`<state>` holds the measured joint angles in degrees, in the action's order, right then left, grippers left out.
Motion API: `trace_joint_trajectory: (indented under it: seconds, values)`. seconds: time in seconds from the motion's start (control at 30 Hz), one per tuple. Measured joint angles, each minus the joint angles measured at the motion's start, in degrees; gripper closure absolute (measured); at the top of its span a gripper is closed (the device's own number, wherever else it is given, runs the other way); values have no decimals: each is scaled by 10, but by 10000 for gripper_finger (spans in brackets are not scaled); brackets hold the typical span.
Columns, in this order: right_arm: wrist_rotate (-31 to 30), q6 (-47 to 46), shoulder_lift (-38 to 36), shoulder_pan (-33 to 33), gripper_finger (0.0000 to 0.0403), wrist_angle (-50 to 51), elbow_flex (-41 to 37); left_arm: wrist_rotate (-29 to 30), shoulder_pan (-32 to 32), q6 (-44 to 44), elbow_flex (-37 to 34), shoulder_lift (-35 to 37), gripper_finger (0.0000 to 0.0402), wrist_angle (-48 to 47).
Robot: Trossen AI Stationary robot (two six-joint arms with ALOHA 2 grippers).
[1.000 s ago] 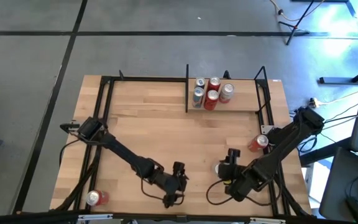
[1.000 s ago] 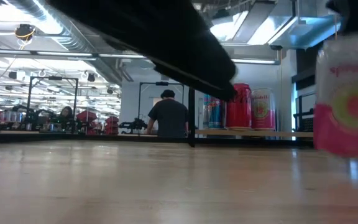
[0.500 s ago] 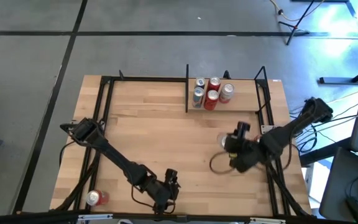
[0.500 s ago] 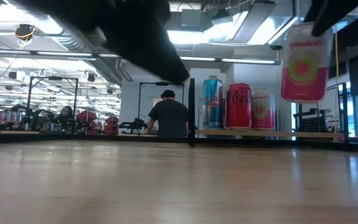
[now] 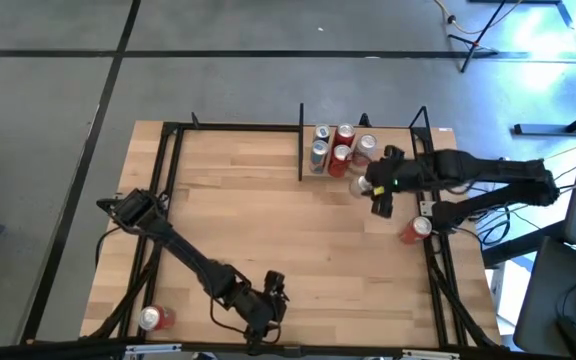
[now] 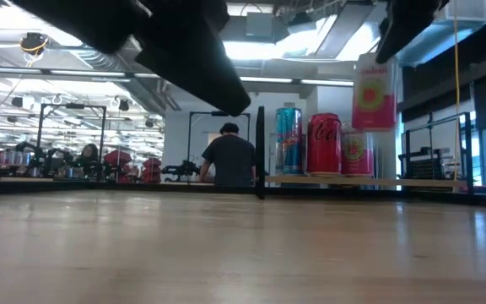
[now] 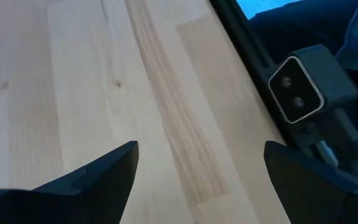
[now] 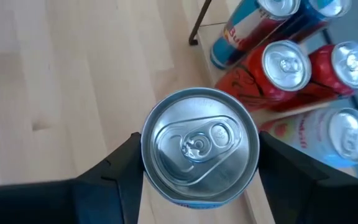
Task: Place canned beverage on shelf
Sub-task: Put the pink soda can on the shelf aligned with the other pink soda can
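Observation:
My right gripper [image 5: 368,187] is shut on a white-and-pink can [image 6: 375,93], lifted in the air just in front of the shelf [image 5: 398,152]. The shelf is a wooden bay between black bars at the table's far right. Several cans stand on its left half [image 5: 336,145]; the low view shows a blue one [image 6: 288,139] and a red one [image 6: 325,143]. In the right wrist view the held can's silver top [image 8: 199,144] faces the camera. My left gripper [image 5: 268,302] is open and empty low over the table's near edge [image 7: 197,168]. My right gripper pinches the can's side wall just below the top rim [image 8: 146,152] between its two fingers [image 8: 120,171], one on each side. The fingers come from above, pointing down. The can hangs upright below them, clear of the table and shelf.
A red can [image 5: 415,230] stands by the black frame at the right edge. Another can [image 5: 153,318] stands at the near left corner. Black frame bars [image 5: 301,140] bound the shelf. A person [image 6: 230,156] stands in the room beyond the table.
My right gripper has carried the can from the near right part of the table up and toward the far edge, to just in front of the shelf; the can stays upright and clear. My left gripper has drawn back a little toward the near edge.

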<state>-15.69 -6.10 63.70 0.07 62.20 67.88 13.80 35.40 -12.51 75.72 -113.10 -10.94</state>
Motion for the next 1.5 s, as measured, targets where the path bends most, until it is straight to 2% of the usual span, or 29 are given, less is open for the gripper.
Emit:
trace_joint_trajectory:
  seconds: [0.07, 0.37, 0.7, 0.97, 1.1, 1.37, 1.5]
  values:
    - [37, 32, -13, -47, 172, -14, -21, -5, -2, 7, 0, 0, 64, 0]
    - [126, 149, -25, -213, 172, -72, -81, -13, -14, 11, 0, 0, 64, 1]
    - [216, 230, -17, -340, 172, -129, -131, -13, -16, 10, 0, 0, 64, 7]
    - [271, 280, -17, -384, 172, -162, -148, -13, -17, 10, 0, 0, 64, 13]
    - [268, 305, -17, -384, 172, -193, -162, -13, -19, 11, 0, 0, 64, 14]
    - [261, 306, -16, -384, 174, -191, -164, -13, -27, 11, 0, 0, 64, 16]
    - [242, 304, -3, -383, 140, -190, -164, -13, -27, 11, 0, 0, 64, 16]
